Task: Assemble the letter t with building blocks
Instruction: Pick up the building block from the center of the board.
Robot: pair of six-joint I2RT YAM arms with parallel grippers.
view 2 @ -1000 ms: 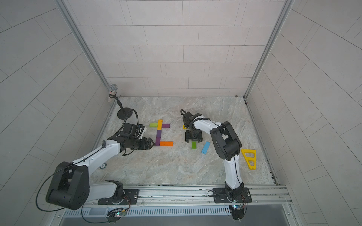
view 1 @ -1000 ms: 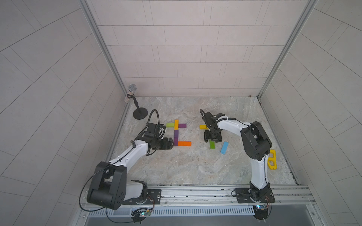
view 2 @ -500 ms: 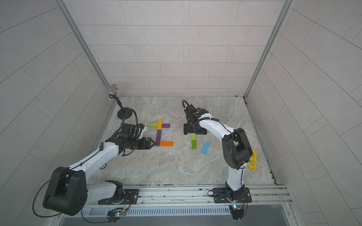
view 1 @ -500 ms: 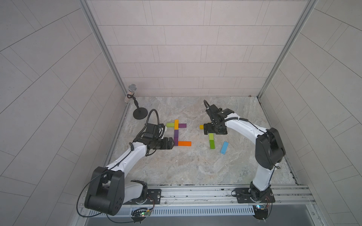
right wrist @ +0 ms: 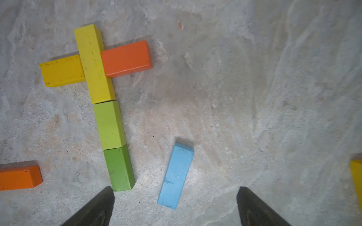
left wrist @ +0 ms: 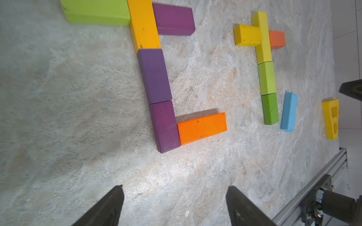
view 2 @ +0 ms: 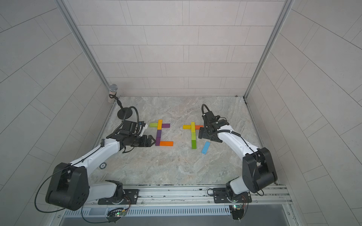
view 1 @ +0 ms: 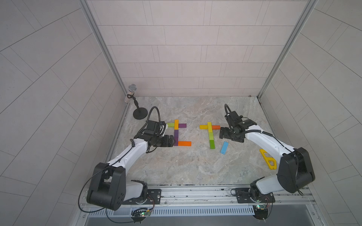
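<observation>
Start at the front of the marble surface (view 1: 186, 168). Off to your right the yellow frame piece (view 1: 268, 161) lies flat, well apart from the building blocks. A little farther in, the light blue block (right wrist: 176, 176) lies loose and tilted, near the dark green block (right wrist: 119, 169) but not touching it. Your right claw (right wrist: 174, 187) stands wide open with nothing in it, and its wrist view shows the light blue block between the two fingers.

The dark green block is the foot of the right-hand figure. It butts against a lime block (right wrist: 109, 125), which butts against a pale yellow block (right wrist: 94, 64). A golden yellow block (right wrist: 61, 70) and a red-orange block (right wrist: 126, 58) flank the pale yellow one as a crossbar, making a t. In both top views the right claw sits just beside the red-orange block.

Your left claw (left wrist: 174, 186) is also open and empty, pointed at the near purple block (left wrist: 165, 126), close but apart from it. An orange block (left wrist: 201, 128) touches that purple one sideways. Beyond it come a second purple block (left wrist: 154, 76) and an amber block (left wrist: 144, 25), flanked by a second lime block (left wrist: 96, 12) and a third purple block (left wrist: 174, 19). In the far left corner stands a microphone (view 1: 132, 88).
</observation>
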